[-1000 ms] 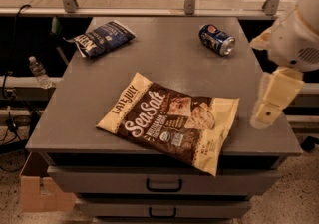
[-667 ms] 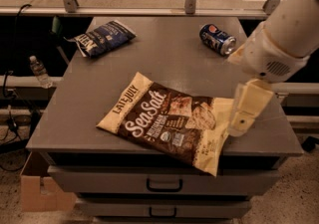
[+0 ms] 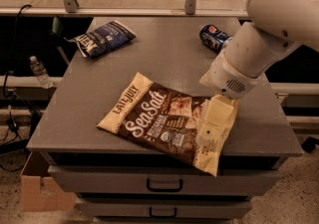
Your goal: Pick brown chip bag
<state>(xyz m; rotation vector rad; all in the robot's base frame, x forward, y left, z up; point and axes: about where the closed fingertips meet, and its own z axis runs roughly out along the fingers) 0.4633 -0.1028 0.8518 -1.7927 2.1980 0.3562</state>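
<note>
Hanging low over the grey cabinet top [image 3: 164, 63], the cream gripper [image 3: 213, 128] sits at the end of a thick white arm [image 3: 259, 44] that comes in from the upper right. It is right above the right-hand end of the brown chip bag [image 3: 149, 113] and hides part of that end. From here I cannot tell whether it touches the bag, but it is set wide and not closed on anything.

The bag lies flat and slanted on the top. It stretches from under the gripper out to the gripper's left, white "Sea Salt" lettering facing up on the dark-brown face. Its cream corner just below the gripper reaches past the front edge of the cabinet top.

Behind the gripper, toward the far edge, a blue can [image 3: 213, 36] lies on its side, close against the arm and apart from the bag. Far off to the gripper's left and back, near the far left corner, rests a dark-blue snack bag [image 3: 102, 38], well apart from the brown one.

Below the gripper, under the front edge, is a grey drawer [image 3: 164, 184] with a dark handle. Down on the floor, well to the gripper's left, stands a cardboard box [image 3: 37, 188], and a water bottle [image 3: 39, 71] stands on a ledge beside the cabinet.
</note>
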